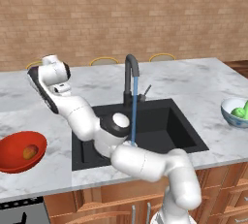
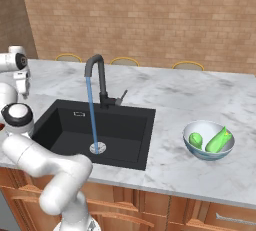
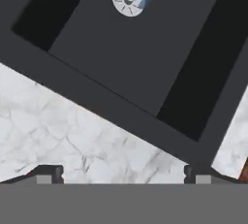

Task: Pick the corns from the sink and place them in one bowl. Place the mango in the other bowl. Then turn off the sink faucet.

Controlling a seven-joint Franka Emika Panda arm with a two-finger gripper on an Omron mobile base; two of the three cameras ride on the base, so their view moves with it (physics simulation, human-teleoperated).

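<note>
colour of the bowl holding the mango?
Glossy red bowl, with the orange-red mango inside; clearest in the left base view.

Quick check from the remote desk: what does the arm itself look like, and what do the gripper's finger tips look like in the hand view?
The arm has glossy white rounded links with dark joint bands. The gripper shows two small dark, blocky finger tips with paler grey faces. No cables or markings are visible.

Sink [image 2: 120,125] basin bare; faucet [image 2: 97,77] and water stream [image 2: 92,115] block rear centre
</note>
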